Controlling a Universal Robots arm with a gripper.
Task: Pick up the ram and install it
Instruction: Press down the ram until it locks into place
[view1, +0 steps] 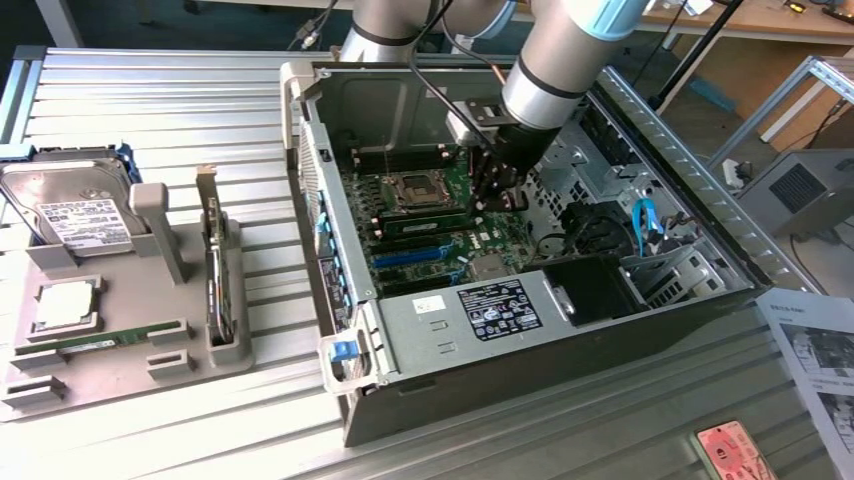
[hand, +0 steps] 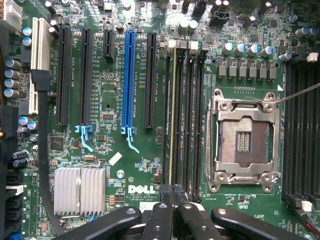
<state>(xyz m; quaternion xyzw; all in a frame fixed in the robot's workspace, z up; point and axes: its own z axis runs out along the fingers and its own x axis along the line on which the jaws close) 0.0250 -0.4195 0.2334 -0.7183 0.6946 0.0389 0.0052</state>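
Note:
The ram (hand: 172, 115) stands on edge in a memory slot beside the empty processor socket (hand: 245, 135) on the green motherboard (hand: 110, 75). In the exterior view it is a green strip (view1: 424, 222) inside the open computer case (view1: 441, 320). My gripper (hand: 173, 192) is shut, its black fingertips meeting right over one end of the ram. Whether the tips press on the stick's edge, I cannot tell, but they do not pinch it. From outside, the arm reaches down into the case with the gripper (view1: 497, 200) low over the board.
Empty black memory slots run alongside the ram. A silver heatsink (hand: 80, 190) and a black cable (hand: 42, 150) lie nearby. At the exterior view's left, a grey tray (view1: 120, 380) holds a hard drive (view1: 74, 215), a square chip (view1: 64, 305) and another green stick (view1: 100, 338).

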